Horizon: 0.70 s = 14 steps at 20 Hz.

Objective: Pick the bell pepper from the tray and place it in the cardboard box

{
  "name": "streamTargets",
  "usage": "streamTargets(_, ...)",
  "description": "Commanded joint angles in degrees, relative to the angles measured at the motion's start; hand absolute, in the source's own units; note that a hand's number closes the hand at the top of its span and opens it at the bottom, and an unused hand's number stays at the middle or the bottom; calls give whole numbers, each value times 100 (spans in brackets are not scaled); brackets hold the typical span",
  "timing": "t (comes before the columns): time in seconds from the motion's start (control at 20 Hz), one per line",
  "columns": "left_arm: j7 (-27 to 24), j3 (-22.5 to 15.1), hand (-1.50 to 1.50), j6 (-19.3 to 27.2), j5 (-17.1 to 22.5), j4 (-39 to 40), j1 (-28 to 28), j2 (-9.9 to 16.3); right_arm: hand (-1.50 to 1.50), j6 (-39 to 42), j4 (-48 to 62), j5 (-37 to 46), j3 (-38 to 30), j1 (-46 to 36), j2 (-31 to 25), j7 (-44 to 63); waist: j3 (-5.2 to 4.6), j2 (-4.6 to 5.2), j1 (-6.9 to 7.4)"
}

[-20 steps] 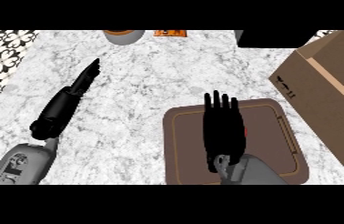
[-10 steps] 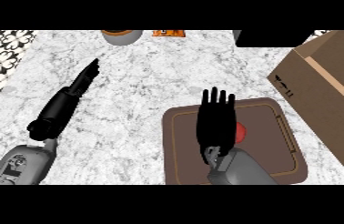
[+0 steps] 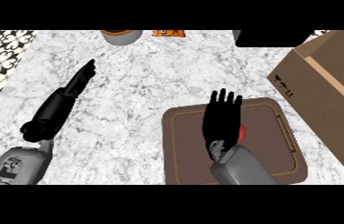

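Head view of a marbled surface [image 3: 154, 82] that is carrying 1 brown tray [image 3: 269, 168], 1 cardboard box [image 3: 316, 77], 1 grey pot [image 3: 122, 36] with a brown top at the far edge, 1 small orange item [image 3: 168, 33] just beside that pot, and 1 black object [image 3: 272, 38] at the far right edge. 2 hands are showing.

The right hand [image 3: 222, 120] is hovering over the middle of the tray, its fingers [image 3: 218, 98] extending straight and slightly spread toward the tray's far rim. It is gripping nothing; whether the palm is touching anything beneath it cannot be told from this angle.

1 bell pepper [image 3: 241, 133] is lying inside the tray, near its centre, and is showing only as a narrow red sliver at the right edge of the right hand. The hand is covering most of it, so its long axis and the way it is pointing cannot be told.

The left hand [image 3: 79, 79] is lying over the bare surface at the left, well apart from the tray, fingers straight and together, pointing toward the far edge and holding nothing.

The cardboard box is standing at the right, just beyond the tray's right rim, with 1 flap angling outward.
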Motion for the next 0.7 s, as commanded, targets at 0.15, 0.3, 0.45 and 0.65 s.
streamTargets(0.15,-13,219,0,-269,-117,-207,180,-64,-150,-250,307,294,-75,331,178,248,2,1,16)
streamTargets(0.3,202,226,0,-107,-322,-175,-57,-307,-150,-38,220,284,-351,208,181,150,2,0,3)
streamTargets(0.45,435,333,0,-314,-228,-185,-161,-213,-150,137,-191,547,-292,635,32,174,2,-6,-25)
streamTargets(0.65,-234,351,0,-339,-374,117,142,-398,-150,-378,254,847,-392,893,-120,-134,1,3,-16)
